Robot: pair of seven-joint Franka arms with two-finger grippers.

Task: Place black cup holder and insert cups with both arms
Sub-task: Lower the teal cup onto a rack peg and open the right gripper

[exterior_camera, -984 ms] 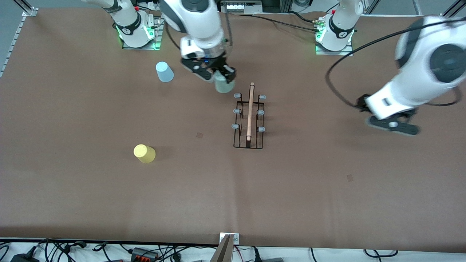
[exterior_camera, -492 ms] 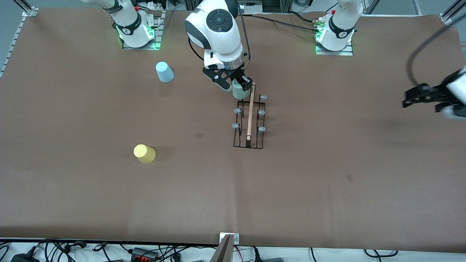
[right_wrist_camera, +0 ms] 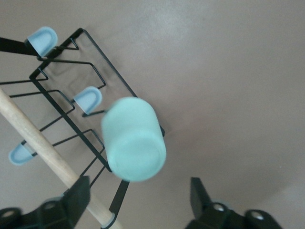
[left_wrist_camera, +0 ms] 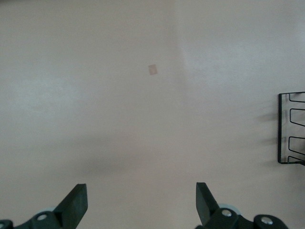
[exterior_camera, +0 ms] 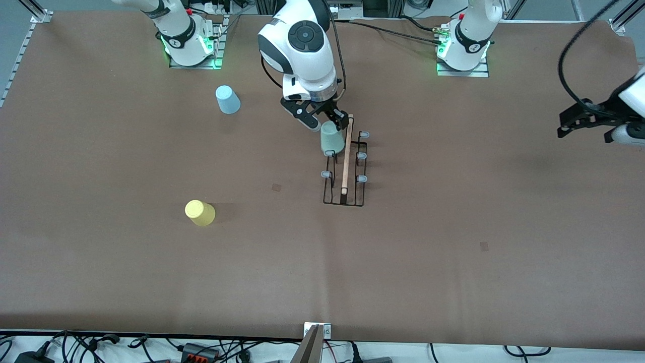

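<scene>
The black cup holder (exterior_camera: 344,174) stands mid-table with its wooden rod handle (exterior_camera: 346,156) on top; it also shows in the right wrist view (right_wrist_camera: 71,90) and at the edge of the left wrist view (left_wrist_camera: 290,129). The mint green cup (exterior_camera: 332,138) is upside down over the holder's prong farthest from the front camera, on the right arm's side. My right gripper (exterior_camera: 322,118) is open just above it, and the cup (right_wrist_camera: 134,139) is clear of both fingers. My left gripper (exterior_camera: 567,123) is open and empty (left_wrist_camera: 140,195) over bare table at the left arm's end.
The yellow cup (exterior_camera: 200,212) stands upside down toward the right arm's end, nearer the front camera than the holder. The light blue cup (exterior_camera: 228,99) stands upside down near the right arm's base. Brown paper covers the table (exterior_camera: 453,252).
My right gripper has carried the mint cup over the holder, opened and let it go; the cup has dropped onto the holder. My left arm has risen higher at the table's end.
</scene>
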